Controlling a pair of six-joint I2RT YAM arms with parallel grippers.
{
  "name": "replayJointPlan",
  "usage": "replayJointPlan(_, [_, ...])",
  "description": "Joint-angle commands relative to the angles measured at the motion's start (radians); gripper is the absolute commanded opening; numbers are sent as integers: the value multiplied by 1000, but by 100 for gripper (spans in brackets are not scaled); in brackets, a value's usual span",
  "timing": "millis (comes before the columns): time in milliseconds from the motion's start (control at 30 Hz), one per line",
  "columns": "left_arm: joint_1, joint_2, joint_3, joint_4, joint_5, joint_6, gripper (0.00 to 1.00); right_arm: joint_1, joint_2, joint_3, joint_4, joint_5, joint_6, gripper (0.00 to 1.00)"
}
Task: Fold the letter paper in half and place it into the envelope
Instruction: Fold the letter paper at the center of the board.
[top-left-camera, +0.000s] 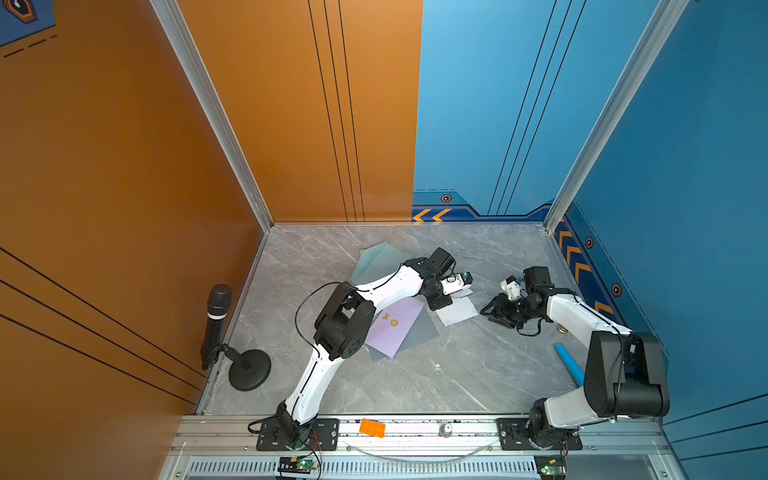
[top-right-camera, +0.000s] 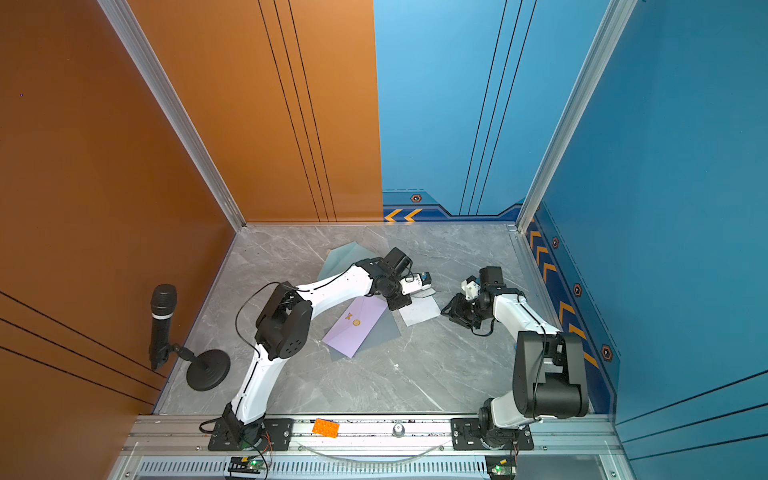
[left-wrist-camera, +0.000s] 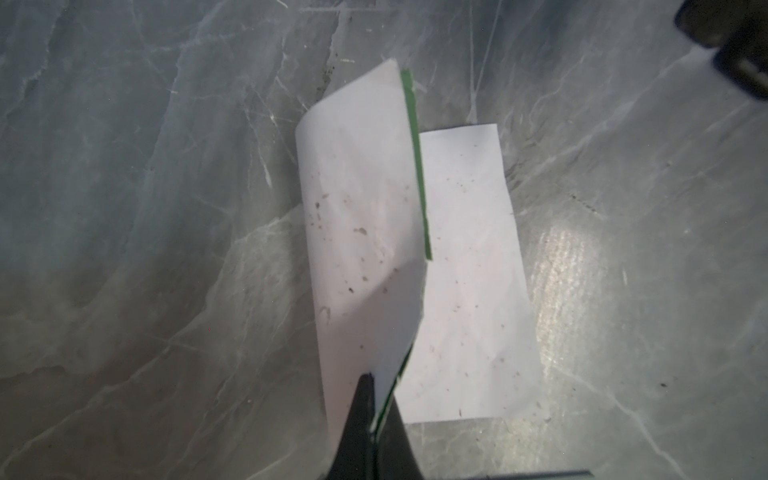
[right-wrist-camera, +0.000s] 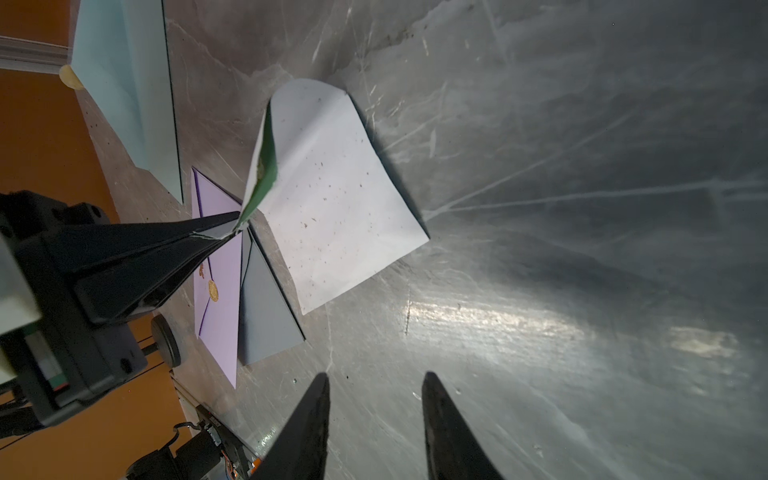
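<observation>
Right of the purple envelope (right-wrist-camera: 220, 291), the left gripper (right-wrist-camera: 235, 228) pinches the letter paper (right-wrist-camera: 345, 208) by its lifted corner, while the right gripper (right-wrist-camera: 376, 376) gapes empty.

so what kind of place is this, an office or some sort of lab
Most likely a robot test booth, not an office: a left arm and right arm bolted to an aluminium rail, an orange wall and a blue wall boxing in a marble-look table, and a microphone on a stand.
</observation>
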Motion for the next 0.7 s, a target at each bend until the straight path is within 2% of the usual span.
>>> replayJointPlan(0, [-8, -6, -5, -12, -25, 24, 0, -10, -10, -17, 1, -17, -13, 39])
replayJointPlan(233, [-22, -55, -68, 64, -42, 33, 0, -28, -11, -29, 11, -20, -10, 39])
replayJointPlan(667, [-36, -79, -95, 98, -36, 84, 0, -36, -21, -53, 24, -20, -3, 39])
